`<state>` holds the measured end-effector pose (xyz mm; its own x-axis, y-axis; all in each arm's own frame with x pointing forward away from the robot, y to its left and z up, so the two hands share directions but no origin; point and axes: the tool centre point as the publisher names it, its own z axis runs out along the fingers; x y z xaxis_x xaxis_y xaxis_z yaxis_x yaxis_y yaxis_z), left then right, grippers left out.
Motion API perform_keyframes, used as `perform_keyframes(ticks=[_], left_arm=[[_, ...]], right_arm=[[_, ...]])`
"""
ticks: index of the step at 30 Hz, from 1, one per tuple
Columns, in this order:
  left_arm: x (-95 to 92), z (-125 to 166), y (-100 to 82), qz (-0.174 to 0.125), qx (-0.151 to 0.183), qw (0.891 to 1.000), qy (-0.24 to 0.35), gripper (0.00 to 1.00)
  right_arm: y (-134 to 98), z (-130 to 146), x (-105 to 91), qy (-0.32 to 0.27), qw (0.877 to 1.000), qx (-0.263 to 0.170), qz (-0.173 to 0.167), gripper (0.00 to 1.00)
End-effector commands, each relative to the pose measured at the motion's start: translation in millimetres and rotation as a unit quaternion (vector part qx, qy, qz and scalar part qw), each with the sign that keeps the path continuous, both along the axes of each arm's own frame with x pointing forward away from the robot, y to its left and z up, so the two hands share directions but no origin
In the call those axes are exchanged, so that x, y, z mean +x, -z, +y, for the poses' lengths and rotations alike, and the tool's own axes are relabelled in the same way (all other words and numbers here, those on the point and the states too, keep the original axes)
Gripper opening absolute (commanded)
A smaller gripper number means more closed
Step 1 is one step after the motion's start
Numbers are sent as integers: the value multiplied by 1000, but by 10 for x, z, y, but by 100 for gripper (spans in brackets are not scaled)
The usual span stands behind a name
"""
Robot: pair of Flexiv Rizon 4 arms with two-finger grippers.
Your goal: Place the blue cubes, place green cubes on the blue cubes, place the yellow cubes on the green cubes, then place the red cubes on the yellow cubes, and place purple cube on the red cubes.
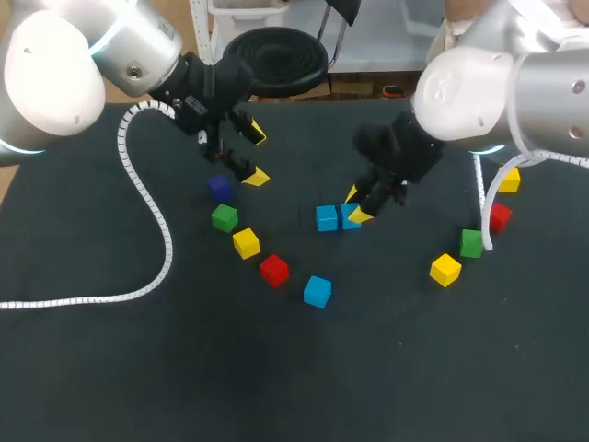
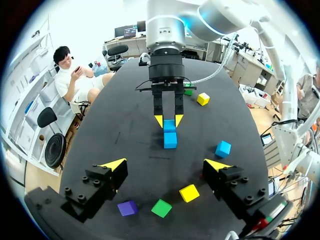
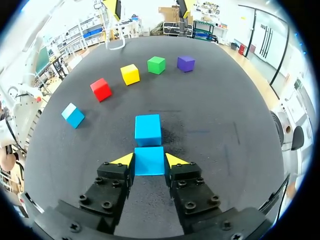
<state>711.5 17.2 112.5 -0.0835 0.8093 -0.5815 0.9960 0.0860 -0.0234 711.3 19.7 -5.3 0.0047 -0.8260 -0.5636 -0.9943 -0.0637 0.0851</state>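
Two blue cubes sit side by side mid-table. My right gripper [image 1: 355,206] [image 3: 149,161] is shut on the nearer blue cube [image 1: 348,217] [image 3: 149,161], which rests on the mat against the other blue cube [image 1: 326,218] [image 3: 148,129]. A third blue cube [image 1: 317,291] [image 3: 73,115] lies apart, toward the front. A red cube [image 1: 273,270], yellow cube [image 1: 246,243], green cube [image 1: 224,218] and purple cube [image 1: 219,187] curve off to the left. My left gripper [image 1: 255,155] [image 2: 165,165] hangs open above the purple cube [image 2: 127,208], holding nothing.
At the right lie a yellow cube [image 1: 445,270], a green cube [image 1: 471,243], a red cube [image 1: 499,217] and another yellow cube [image 1: 509,180]. A white coiled cable [image 1: 166,239] runs across the left of the black mat, and a second cable [image 1: 482,198] hangs at the right.
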Motion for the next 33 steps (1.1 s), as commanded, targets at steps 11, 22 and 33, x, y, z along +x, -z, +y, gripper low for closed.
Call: perform_keyframes(ticks=[11, 22, 33], left_arm=[[16, -5, -3, 2, 2, 1000, 1, 100], [16, -5, -3, 2, 2, 1000, 1, 100], [16, -5, -3, 2, 2, 1000, 1, 100]], right_arm=[[17, -22, -27, 1, 1000, -1, 0, 0], [-10, -47, -37, 1, 1000, -2, -2, 0], [5, -29, -31, 0, 1000, 1, -2, 0]])
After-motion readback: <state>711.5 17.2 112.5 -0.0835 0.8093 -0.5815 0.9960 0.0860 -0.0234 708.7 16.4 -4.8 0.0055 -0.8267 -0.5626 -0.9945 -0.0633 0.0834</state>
